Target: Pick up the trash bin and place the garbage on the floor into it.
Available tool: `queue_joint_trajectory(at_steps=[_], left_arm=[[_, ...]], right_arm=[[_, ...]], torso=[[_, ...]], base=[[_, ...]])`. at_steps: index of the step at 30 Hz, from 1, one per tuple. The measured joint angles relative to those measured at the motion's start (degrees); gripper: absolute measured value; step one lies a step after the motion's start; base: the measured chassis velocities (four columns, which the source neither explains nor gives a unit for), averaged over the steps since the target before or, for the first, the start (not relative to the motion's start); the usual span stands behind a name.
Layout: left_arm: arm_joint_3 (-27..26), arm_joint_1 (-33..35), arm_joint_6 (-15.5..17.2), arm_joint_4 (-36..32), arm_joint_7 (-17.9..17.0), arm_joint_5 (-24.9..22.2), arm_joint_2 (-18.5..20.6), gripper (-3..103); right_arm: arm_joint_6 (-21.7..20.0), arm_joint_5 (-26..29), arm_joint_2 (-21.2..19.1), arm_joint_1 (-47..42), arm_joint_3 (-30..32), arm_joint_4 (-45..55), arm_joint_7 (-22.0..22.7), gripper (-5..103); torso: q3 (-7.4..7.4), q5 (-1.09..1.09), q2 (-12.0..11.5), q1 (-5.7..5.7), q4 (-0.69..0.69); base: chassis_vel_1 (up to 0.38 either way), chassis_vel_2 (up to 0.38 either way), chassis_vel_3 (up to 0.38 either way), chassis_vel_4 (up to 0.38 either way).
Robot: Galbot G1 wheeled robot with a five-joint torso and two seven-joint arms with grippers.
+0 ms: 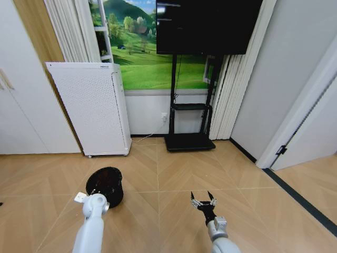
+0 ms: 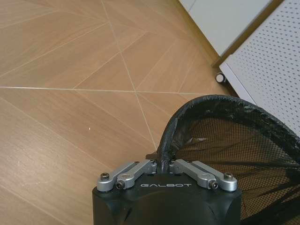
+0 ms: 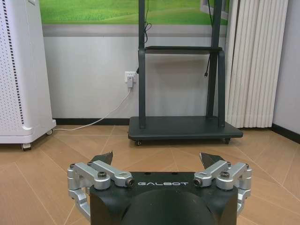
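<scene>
The trash bin (image 1: 106, 184), a small black mesh wastebasket, hangs tilted over the floor (image 1: 174, 174) at the lower left of the head view. My left gripper (image 1: 98, 196) is shut on its rim; in the left wrist view the fingers pinch the black rim (image 2: 165, 161) and the mesh basket (image 2: 234, 140) spreads beyond them. My right gripper (image 1: 203, 202) hovers over the herringbone wood at lower centre, open, with nothing between its fingers (image 3: 103, 158). The garbage is out of view.
A white perforated appliance (image 1: 92, 108) on castors stands against the left wall. A black TV stand (image 1: 189, 139) with a screen is ahead at the wall, a cable running to a socket. A door frame and dark threshold strip (image 1: 300, 197) lie to the right.
</scene>
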Motion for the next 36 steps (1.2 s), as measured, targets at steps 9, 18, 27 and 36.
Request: queue_joint_trajectory(at_steps=[9,18,27,36], left_arm=[[-0.7,-6.2,-0.4,6.7,-0.5,-2.7,1.4,3],[0.6,-12.7,-1.3,15.0,-2.7,-2.6,1.8,3],[1.6,-14.6,-2.2,18.4,-3.6,-2.5,2.0,3],[1.7,-15.4,-4.8,22.2,3.5,3.6,2.7,31]], right_arm=[[0.2,-0.2,0.1,-1.0,0.4,0.0,0.1,100],[1.6,-0.3,0.1,-1.2,0.4,-1.1,-0.1,100],[2.8,-0.2,0.0,-0.9,0.7,-2.3,-0.3,100],[6.4,0.4,-0.6,-3.5,1.7,-4.4,-1.0,100]], torso=[[0.00,0.01,0.0,0.00,0.00],[0.00,0.01,0.0,0.00,0.00],[0.00,0.02,0.0,0.00,0.00],[-0.01,0.03,0.0,0.00,-0.01]], base=[[0.000,0.000,0.000,0.000],[0.000,0.000,0.000,0.000],[0.000,0.000,0.000,0.000],[0.000,0.000,0.000,0.000]])
